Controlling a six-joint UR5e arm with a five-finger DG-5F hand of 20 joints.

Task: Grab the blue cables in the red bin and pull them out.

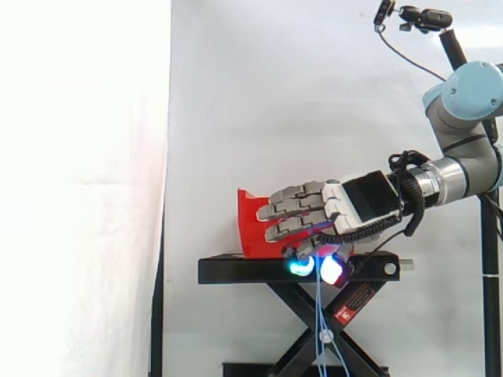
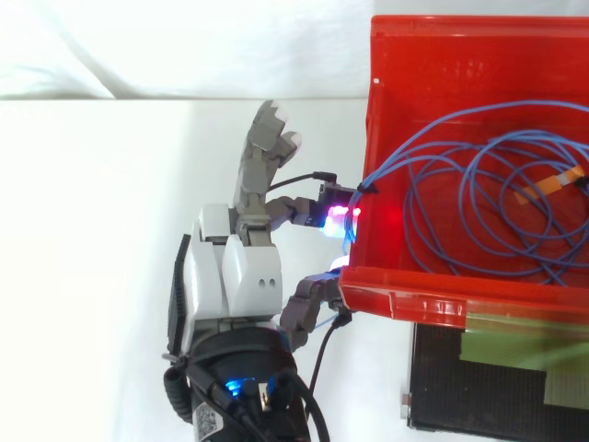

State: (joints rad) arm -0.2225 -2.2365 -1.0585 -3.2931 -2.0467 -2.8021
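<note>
From the side, I see a white curtain (image 1: pixel 275 94) closing off the whole background. In front of it stands one black stand (image 1: pixel 236 271) with crossed legs and a flat top. One red bin (image 1: pixel 251 224) sits on that top, its taller wall at the left. The arm (image 1: pixel 464 102) reaches in from the right. The hand (image 1: pixel 314 208) hangs in front of the bin with its upper fingers stretched out to the left. Its glowing fingertips (image 1: pixel 300 267), cyan and white, meet at the front edge of the stand's top. Blue cables (image 1: pixel 318 314) drop from between those tips, and I count two thin strands running down in front of the legs.

From above, the ground around the rig is plain white (image 2: pixel 110 230). A dark corner of the stand (image 2: pixel 442 387) shows under the bin (image 2: pixel 405 299). The blue cables (image 2: pixel 479 175) lie coiled inside the bin in several overlapping loops, and I cannot count separate cables there. One orange strip (image 2: pixel 543 189) lies among the loops. A bundle of strands crosses the bin's left wall at one black tie (image 2: pixel 366 188). The hand (image 2: pixel 230 276) sits just outside that wall. A curled finger with a magenta tip (image 2: pixel 333 216) and the thumb close on the bundle there. The other fingers point away, straight.
</note>
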